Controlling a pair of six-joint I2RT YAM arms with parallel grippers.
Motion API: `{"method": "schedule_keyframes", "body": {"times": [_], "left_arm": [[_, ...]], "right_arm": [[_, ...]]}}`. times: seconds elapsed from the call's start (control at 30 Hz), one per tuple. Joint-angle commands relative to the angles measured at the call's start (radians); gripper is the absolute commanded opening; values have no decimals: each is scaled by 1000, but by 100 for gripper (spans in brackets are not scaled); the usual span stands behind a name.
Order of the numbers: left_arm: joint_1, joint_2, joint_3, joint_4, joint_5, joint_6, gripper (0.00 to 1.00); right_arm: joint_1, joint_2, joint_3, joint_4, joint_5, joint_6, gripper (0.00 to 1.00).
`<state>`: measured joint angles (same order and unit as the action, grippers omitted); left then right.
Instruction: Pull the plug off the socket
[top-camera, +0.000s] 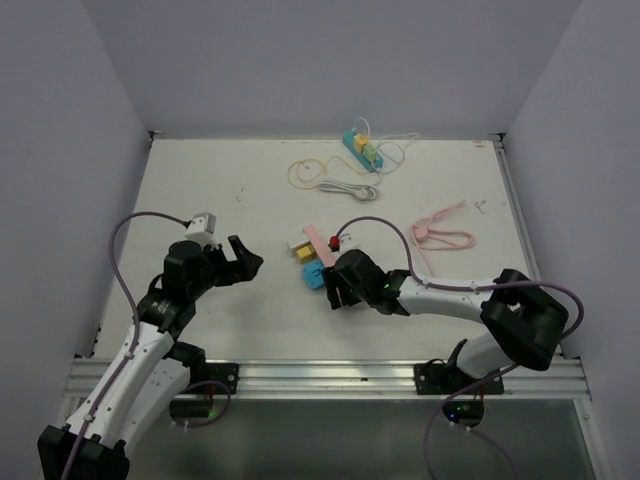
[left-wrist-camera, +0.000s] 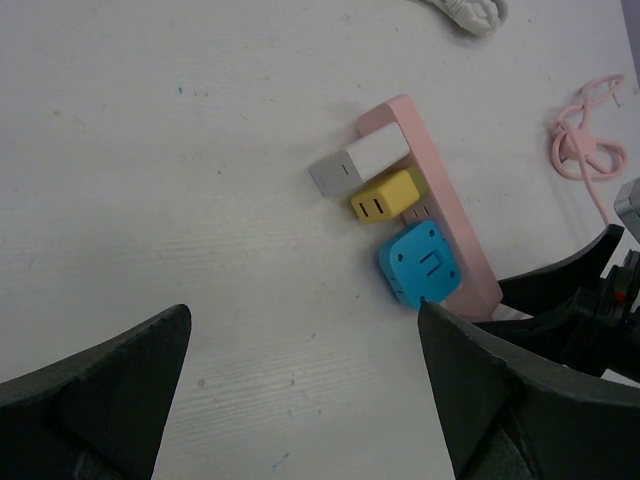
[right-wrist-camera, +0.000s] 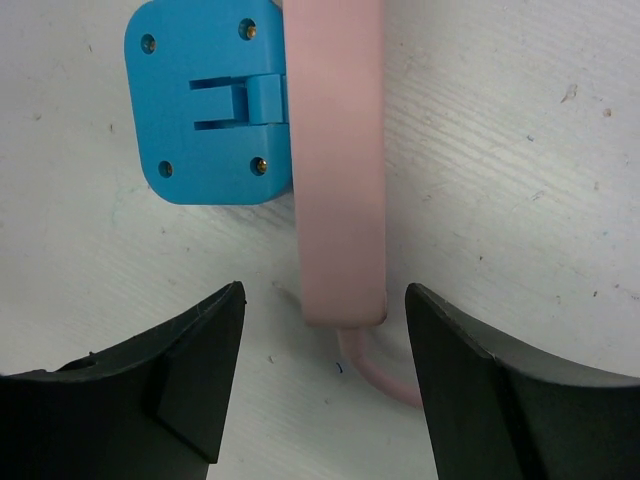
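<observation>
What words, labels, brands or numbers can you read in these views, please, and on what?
No text can be read. The blue plug shows only screw holes and a moulded recess; the yellow plug, two slots; the white plug and pink power strip show none. Anything on the far power strip is too small to tell.

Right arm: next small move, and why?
Probably lower and close the right gripper on the pink plastic power strip: its open fingers flank the strip's cable end. That braces it for the open left gripper to pull the square blue plug.
</observation>
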<state>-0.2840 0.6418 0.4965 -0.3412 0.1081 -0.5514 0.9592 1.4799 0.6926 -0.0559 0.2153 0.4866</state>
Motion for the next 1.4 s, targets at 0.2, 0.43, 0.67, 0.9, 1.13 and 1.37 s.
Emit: {"method": "schedule_keyframes", "body": {"times": [0.2, 0.43, 0.67, 0.9, 1.13, 1.37], "left_arm": [[-4, 16, -49, 100, 100, -110, 99], [-4, 10, -84, 125, 120, -140, 99], [-4, 38, -114, 175, 160, -185, 97], [-6, 91, -153, 266, 211, -258, 96], [-21, 139, -220, 435, 226, -386, 96], [-101, 239, -237, 583, 167, -469, 96]], "right_arm": [[1, 28, 113, -22, 82, -112, 70], [1, 63, 81, 7, 88, -95, 62], [0, 72, 47, 30, 99, -95, 47], [1, 86, 22, 80, 91, -73, 12], [1, 83, -57, 203, 49, 52, 0], [0, 59, -96, 269, 26, 110, 0]]}}
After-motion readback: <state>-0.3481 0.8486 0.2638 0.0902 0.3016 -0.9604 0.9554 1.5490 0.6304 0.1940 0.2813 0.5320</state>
